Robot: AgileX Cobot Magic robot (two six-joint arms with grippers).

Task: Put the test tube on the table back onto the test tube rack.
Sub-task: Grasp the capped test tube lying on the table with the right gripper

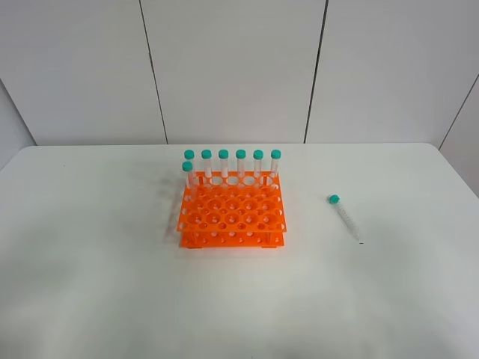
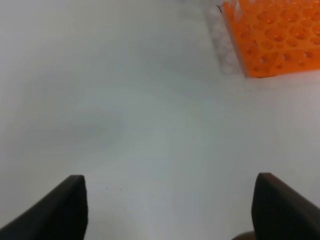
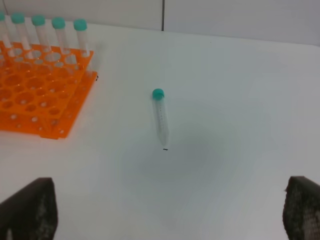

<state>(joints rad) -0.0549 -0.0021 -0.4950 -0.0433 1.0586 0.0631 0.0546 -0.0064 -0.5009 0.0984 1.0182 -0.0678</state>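
The test tube [image 1: 344, 218] lies flat on the white table [image 1: 90, 247], right of the orange test tube rack [image 1: 232, 215], cap end toward the back. It shows in the right wrist view [image 3: 160, 117] too, ahead of my open right gripper [image 3: 170, 212], well apart from it. The rack [image 3: 37, 100] stands upright with several teal-capped tubes [image 1: 241, 164] along its back row and one at its left. My left gripper [image 2: 170, 207] is open and empty over bare table, with the rack's corner [image 2: 277, 37] far ahead. Neither arm shows in the high view.
Grey wall panels [image 1: 232, 67] stand behind the table's far edge. White tabletop [image 1: 239, 307] stretches in front of the rack and to its left.
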